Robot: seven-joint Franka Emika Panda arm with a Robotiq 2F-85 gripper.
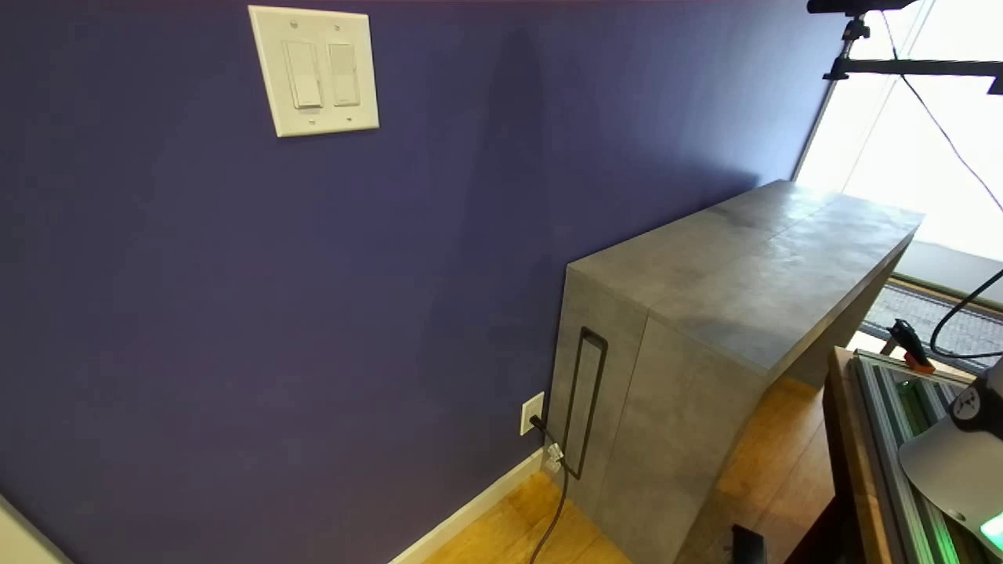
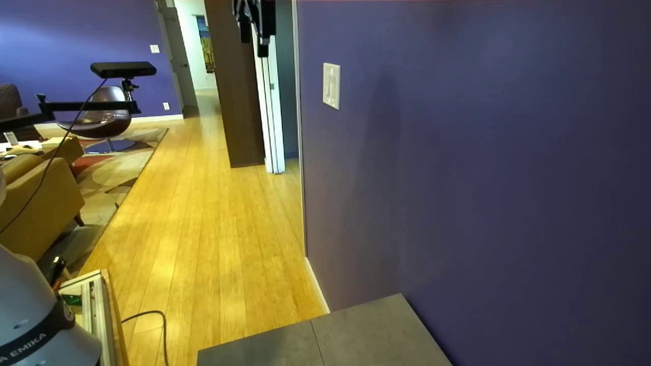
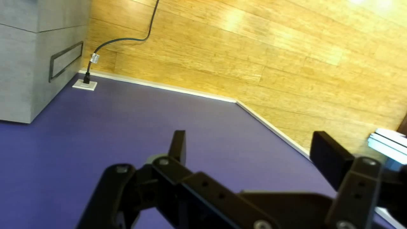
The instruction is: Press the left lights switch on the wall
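Note:
The left lights switch [image 1: 303,74] is a tall white paddle in a white double plate high on the purple wall [image 1: 313,274]. Its right-hand twin sits beside it. The plate also shows edge-on in an exterior view [image 2: 331,86], where the paddles are hard to tell apart. My gripper [image 2: 254,47] hangs at the top of that view, left of the plate, with its upper part cut off. In the wrist view my gripper [image 3: 249,138] is open with nothing between its fingers; purple wall [image 3: 133,133] lies beyond. The switch is out of the wrist view.
A grey desk [image 1: 729,258] stands against the wall, and shows in the wrist view [image 3: 19,70]. A cord runs from a low white outlet [image 1: 532,413]. The arm base sits on a wooden stand [image 1: 850,439]. A camera on a bar [image 2: 123,69] stands at the left.

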